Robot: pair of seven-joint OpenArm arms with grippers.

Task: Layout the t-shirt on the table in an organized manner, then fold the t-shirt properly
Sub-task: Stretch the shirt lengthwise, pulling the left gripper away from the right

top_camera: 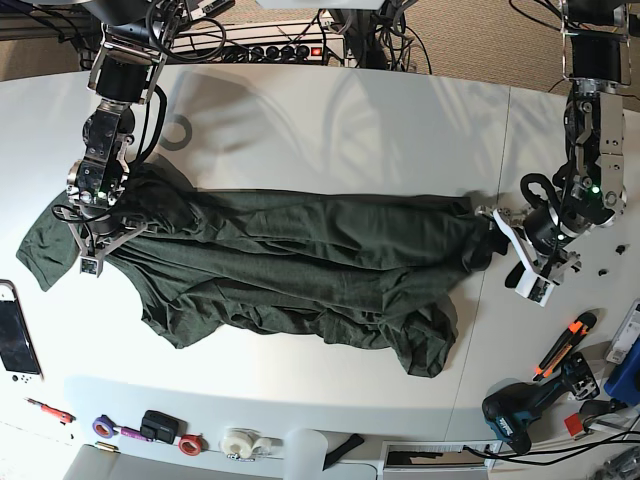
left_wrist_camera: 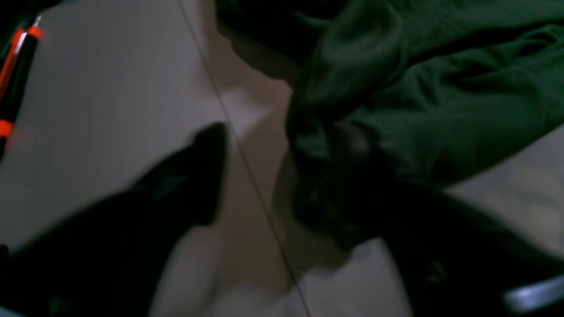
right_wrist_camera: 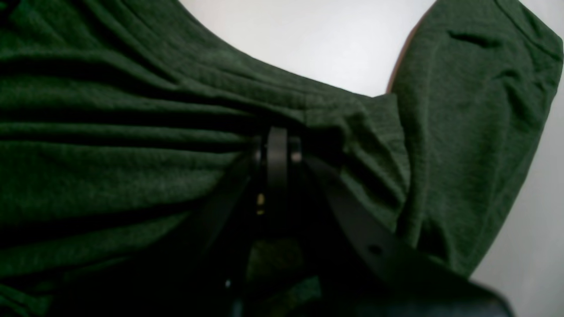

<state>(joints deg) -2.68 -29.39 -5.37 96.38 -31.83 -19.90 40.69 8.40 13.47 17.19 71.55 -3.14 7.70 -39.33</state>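
The dark olive-green t-shirt (top_camera: 300,255) lies stretched and wrinkled across the white table (top_camera: 330,130). On the left of the base view, my right gripper (top_camera: 98,245) pinches the shirt's edge. Up close, my right gripper (right_wrist_camera: 277,141) is shut on bunched fabric of the t-shirt (right_wrist_camera: 110,176). My left gripper (top_camera: 505,245) stands at the shirt's other end. In the left wrist view, my left gripper (left_wrist_camera: 282,134) is open. One of its fingers (left_wrist_camera: 198,167) is over bare table. The other is against the edge of the t-shirt (left_wrist_camera: 440,88).
A thin dark seam (left_wrist_camera: 246,154) crosses the table. Along the front edge lie a phone-like device (top_camera: 15,345), tape rolls (top_camera: 240,440), a drill (top_camera: 520,410) and an orange cutter (top_camera: 560,350). A power strip (top_camera: 270,50) and cables run along the back.
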